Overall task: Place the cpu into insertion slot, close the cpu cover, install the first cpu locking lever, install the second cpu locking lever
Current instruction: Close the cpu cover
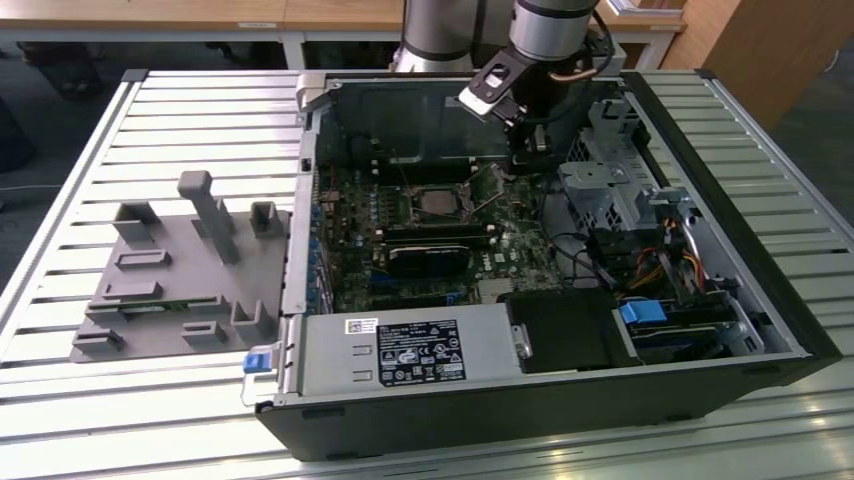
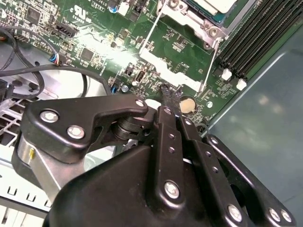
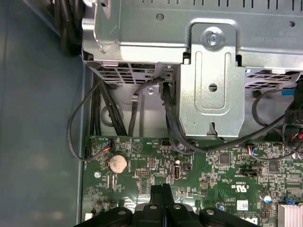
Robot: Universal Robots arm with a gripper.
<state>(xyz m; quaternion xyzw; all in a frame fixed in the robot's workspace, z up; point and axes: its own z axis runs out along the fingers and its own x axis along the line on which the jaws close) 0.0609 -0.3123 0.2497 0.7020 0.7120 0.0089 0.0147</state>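
Black jaws clenched on nothing, tips just beside the round silvery coin cell (image 3: 118,163) on the green motherboard (image 3: 213,165); square metal cpu cover (image 2: 196,22) near it.

grey jig (image 1: 160,290) | slatted table (image 1: 134,400) | coin battery (image 3: 118,163) | steel bracket (image 3: 211,94)

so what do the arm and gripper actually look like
The arm is a silver-grey metal tube with a darker section at the wrist, where a black block with a pale edge is mounted. The gripper is matte black, built from flat linkage bars pinned with silver screws, and narrows to two slim black fingers.
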